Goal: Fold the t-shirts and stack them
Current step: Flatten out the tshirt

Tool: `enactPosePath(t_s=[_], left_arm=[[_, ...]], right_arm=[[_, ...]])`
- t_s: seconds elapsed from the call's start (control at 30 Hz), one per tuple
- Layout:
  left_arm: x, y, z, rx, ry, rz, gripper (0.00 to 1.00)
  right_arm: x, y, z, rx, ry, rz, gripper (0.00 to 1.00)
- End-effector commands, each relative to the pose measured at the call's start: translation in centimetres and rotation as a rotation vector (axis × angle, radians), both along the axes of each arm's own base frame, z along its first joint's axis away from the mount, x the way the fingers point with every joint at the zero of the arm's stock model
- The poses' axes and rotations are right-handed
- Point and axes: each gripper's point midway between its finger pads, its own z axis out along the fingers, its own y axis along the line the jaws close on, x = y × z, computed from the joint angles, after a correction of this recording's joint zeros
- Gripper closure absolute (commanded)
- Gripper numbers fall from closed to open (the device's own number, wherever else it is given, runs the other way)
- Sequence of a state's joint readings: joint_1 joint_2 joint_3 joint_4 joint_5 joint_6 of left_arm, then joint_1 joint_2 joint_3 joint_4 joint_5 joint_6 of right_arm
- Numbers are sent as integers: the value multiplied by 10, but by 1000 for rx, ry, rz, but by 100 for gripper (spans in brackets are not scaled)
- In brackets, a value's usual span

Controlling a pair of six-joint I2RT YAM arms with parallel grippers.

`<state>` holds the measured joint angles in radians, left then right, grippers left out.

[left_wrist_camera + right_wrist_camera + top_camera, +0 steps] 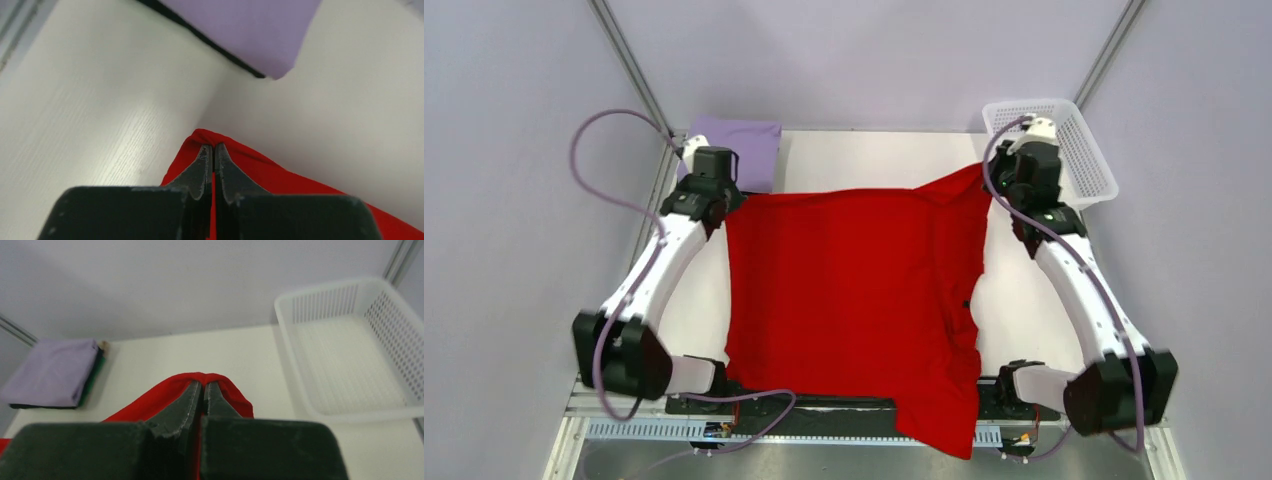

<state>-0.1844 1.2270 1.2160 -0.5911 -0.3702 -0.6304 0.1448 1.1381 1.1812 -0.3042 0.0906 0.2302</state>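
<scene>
Red t-shirt (854, 300) — corners in left gripper (213, 147), right gripper (202, 384)

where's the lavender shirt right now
Top view: the lavender t-shirt lies folded at the far left corner of the table, just beyond the red t-shirt.

Left pincer (213, 146) and right pincer (203, 384) both clamped shut, reaching forward, well apart.

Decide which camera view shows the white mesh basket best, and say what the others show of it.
The right wrist view: the basket fills its right side, with the perforated walls and floor plain to see. The top external view shows it smaller, partly behind the right arm. The left wrist view misses it.
</scene>
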Motion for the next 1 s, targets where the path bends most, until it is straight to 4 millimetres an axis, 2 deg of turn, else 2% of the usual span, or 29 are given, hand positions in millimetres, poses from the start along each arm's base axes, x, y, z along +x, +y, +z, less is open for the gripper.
enactPosePath(t_s=[0.0,0.03,0.07,0.1,0.13,0.17,0.2,0.23,0.47,0.53,0.57,0.6,0.63,0.67,0.7,0.73,0.77,0.8,0.87,0.9,0.93,0.97], left_arm=[[58,14,-77,25,86,99,100],[68,11,-109,23,164,75,100],[81,7,-111,12,163,63,100],[88,7,-135,26,217,59,100],[99,7,-135,30,212,63,100],[104,7,-154,42,253,61,100],[112,7,-152,44,248,60,100],[115,6,-164,49,274,58,100],[135,3,-173,49,277,51,100],[139,3,-173,52,277,52,92],[142,3,-173,54,275,55,84],[144,3,-172,53,272,57,80],[149,2,-170,48,263,57,71],[151,1,-172,44,265,57,55],[154,0,-167,38,260,54,45],[155,-1,-165,30,259,57,26],[155,-2,-160,25,257,57,16],[155,-3,-153,17,245,58,4],[154,-4,-139,7,220,54,1],[150,-5,-136,0,219,46,0],[147,-7,-123,-11,199,38,0],[139,-13,-124,-33,219,3,0]], right_arm=[[56,-5,-56,17,24,-58,100],[72,-3,-79,10,65,-53,100],[83,-1,-93,1,96,-49,100],[93,0,-105,-5,124,-48,100],[103,1,-112,-9,142,-45,100],[111,4,-122,-13,166,-38,100],[117,5,-133,-17,193,-34,100],[123,6,-143,-20,214,-31,100],[150,9,-177,-18,299,-41,94],[157,10,-184,-13,310,-46,92],[160,10,-187,-16,313,-49,92],[164,8,-189,-22,313,-59,92],[170,7,-192,-29,317,-72,92],[174,6,-194,-35,328,-80,90],[179,5,-196,-37,339,-87,82],[183,6,-195,-36,349,-87,66],[185,7,-194,-37,361,-80,45],[186,9,-191,-35,367,-73,34],[183,13,-188,-28,375,-52,6],[179,16,-186,-19,378,-33,1],[173,20,-187,-2,387,-13,0],[166,25,-187,21,394,5,0]])
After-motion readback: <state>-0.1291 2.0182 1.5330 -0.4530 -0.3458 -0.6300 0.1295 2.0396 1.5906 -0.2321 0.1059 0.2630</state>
